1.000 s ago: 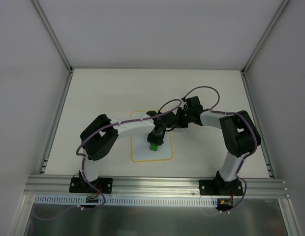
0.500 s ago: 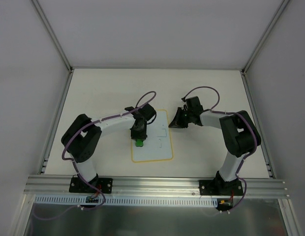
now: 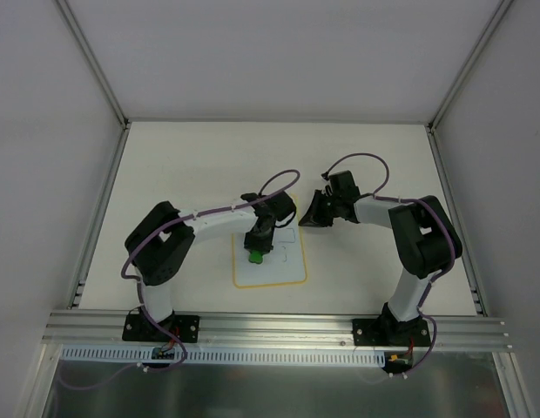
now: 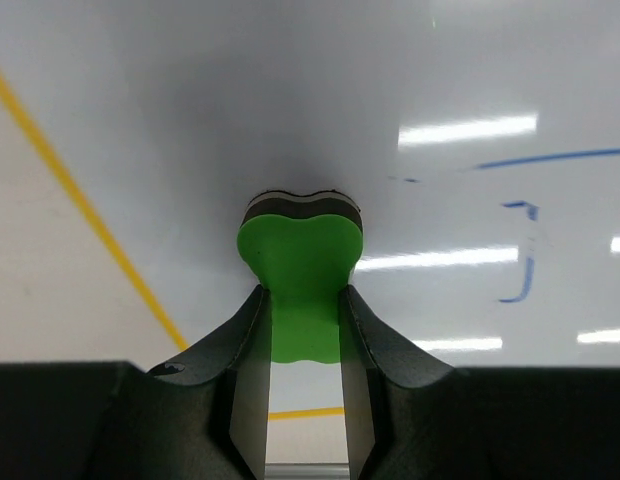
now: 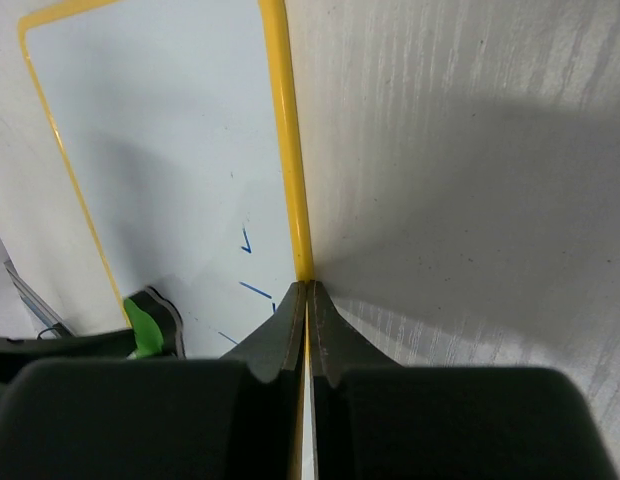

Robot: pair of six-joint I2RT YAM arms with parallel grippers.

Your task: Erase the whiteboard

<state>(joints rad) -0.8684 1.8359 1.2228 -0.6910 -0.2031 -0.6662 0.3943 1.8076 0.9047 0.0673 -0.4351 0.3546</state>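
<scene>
Shifted rightward over whiteboard since previous frame, left end effector clamped on green eraser. Unmoved at yellow border, right end effector pressed together.

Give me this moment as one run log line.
left tool: shut on green eraser, eraser on whiteboard | right tool: shut, tips at yellow border | blue marks: not yet erased

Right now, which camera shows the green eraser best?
The left wrist view: the green eraser fills the middle, pinched between the left fingers. The top view shows it as a tiny green speck; the right wrist view catches only its corner.
</scene>
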